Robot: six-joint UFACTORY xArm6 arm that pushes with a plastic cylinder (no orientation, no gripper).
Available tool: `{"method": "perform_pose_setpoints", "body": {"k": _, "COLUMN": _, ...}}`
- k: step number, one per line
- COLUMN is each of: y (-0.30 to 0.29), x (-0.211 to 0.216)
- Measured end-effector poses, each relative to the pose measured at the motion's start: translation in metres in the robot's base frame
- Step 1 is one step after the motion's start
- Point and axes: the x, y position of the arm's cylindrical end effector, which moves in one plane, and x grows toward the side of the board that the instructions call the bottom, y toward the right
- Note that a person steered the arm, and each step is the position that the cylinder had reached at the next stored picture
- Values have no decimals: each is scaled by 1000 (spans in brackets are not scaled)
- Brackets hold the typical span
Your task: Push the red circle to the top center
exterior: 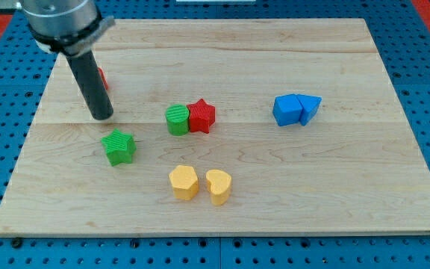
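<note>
The red circle is mostly hidden behind my rod at the view's upper left; only a red sliver shows at the rod's right side. My tip rests on the board just below that sliver and above the green star. Whether the tip touches the red circle cannot be told.
A green cylinder touches a red star near the middle. A blue cube and a blue triangle sit together at the right. A yellow hexagon and a yellow heart lie at the bottom centre. The wooden board ends at a blue pegboard.
</note>
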Motion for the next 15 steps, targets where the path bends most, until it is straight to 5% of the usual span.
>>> {"method": "perform_pose_setpoints", "body": {"k": 3, "y": -39, "x": -86}}
{"method": "perform_pose_setpoints", "body": {"k": 4, "y": 24, "x": -131}}
{"method": "perform_pose_setpoints", "body": {"k": 6, "y": -20, "x": -160}}
{"method": "perform_pose_setpoints", "body": {"k": 7, "y": -30, "x": -173}}
{"method": "perform_pose_setpoints", "body": {"k": 9, "y": 54, "x": -173}}
{"method": "perform_pose_setpoints", "body": {"k": 12, "y": 51, "x": -173}}
{"method": "perform_pose_setpoints", "body": {"k": 15, "y": 303, "x": -154}}
